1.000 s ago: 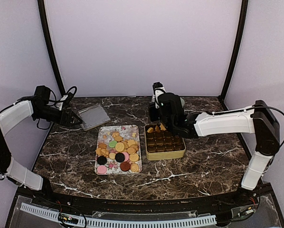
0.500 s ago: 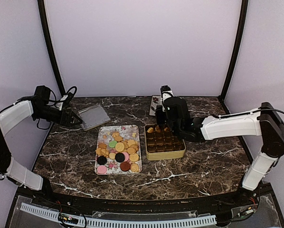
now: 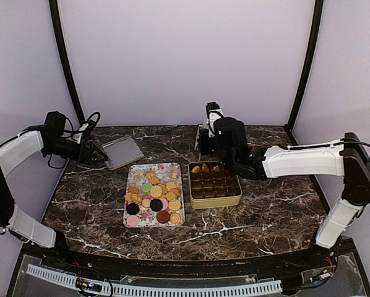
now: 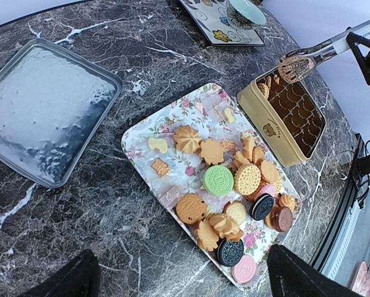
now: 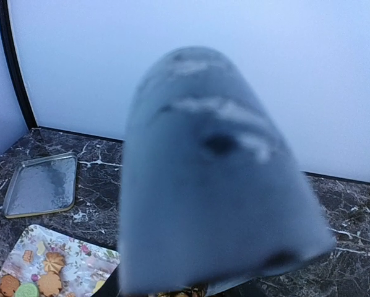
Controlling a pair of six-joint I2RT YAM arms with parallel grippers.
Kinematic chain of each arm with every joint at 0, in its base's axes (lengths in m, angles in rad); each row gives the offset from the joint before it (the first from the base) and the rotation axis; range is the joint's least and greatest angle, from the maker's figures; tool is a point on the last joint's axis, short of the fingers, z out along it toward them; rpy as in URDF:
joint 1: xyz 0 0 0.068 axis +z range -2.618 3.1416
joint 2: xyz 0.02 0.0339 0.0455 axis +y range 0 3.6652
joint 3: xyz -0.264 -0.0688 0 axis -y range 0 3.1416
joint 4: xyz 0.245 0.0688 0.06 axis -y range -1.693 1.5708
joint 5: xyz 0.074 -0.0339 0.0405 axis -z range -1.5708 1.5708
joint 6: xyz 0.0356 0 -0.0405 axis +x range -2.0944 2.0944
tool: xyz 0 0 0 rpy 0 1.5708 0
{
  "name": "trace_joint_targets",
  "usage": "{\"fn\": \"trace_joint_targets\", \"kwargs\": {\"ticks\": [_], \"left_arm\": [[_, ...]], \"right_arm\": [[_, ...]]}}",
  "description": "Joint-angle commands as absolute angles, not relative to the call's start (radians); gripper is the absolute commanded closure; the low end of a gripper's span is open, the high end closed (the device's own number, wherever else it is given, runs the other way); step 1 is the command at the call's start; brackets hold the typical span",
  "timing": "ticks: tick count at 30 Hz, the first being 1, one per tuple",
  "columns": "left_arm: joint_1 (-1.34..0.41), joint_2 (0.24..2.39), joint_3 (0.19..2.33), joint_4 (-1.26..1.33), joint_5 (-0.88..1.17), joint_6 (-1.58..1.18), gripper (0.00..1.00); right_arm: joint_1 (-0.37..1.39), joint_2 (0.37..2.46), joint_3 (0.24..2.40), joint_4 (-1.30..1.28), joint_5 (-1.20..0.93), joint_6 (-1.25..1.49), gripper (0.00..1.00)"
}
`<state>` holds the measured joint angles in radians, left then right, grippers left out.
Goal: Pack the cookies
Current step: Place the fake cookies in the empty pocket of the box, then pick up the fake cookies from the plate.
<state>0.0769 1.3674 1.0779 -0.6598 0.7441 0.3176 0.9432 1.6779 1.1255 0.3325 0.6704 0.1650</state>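
Note:
The cookies lie heaped on a flowery tray, tan ones mixed with pink, green and dark discs. To the tray's right stands a gold tin with dividers; a few cookies sit in its far compartments. My right gripper hangs over the tin's far edge, shut on metal tongs whose tip hovers above the tin's corner. In the right wrist view the tongs fill the frame as a grey blur and hide the fingers. My left gripper is open and empty at the far left.
A shallow silver lid lies at the back left, close to the left gripper. A patterned plate with a cup sits at the back behind the tin. Black frame posts and pale walls close in the table.
My right arm has shifted right and back over the tin's far edge, carrying the tongs along. The left arm has stayed still.

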Motion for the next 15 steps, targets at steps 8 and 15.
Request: {"fn": "trace_joint_targets", "kwargs": {"ticks": [8,15], "left_arm": [[0.116,1.415,1.089,-0.711,0.748,0.315,0.02],[0.144,1.399,1.086,-0.727,0.749,0.34,0.01]], "right_arm": [[1.07,1.862,1.452,0.364,0.548,0.088,0.58],[1.083,2.086,1.681,0.312,0.454,0.095,0.56]]}}
